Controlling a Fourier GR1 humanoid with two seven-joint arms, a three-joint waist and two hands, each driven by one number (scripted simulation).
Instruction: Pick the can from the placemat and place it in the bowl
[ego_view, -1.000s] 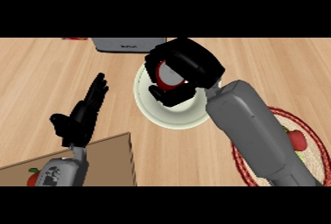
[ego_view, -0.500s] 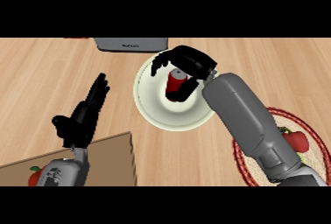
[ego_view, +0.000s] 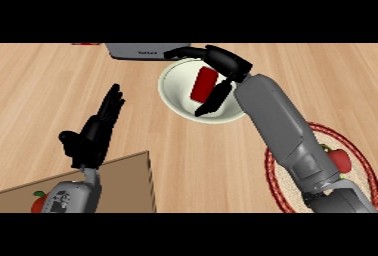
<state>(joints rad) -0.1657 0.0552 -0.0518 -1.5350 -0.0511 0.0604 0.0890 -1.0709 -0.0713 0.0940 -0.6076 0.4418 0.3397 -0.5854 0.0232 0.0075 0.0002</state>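
Head view is showing the red can (ego_view: 204, 84) lying inside the bowl (ego_view: 177, 102), my right hand (ego_view: 225, 62) spreading wide above it. Being rigid, light and likely slick, it is best held across its sides.

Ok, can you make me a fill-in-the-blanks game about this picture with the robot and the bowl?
1. The red can is lying inside the ____.
2. The right hand over the bowl has its fingers ____.
3. The placemat has a ____ rim.
4. The left hand holds ____.

Missing words: bowl; open; red; nothing
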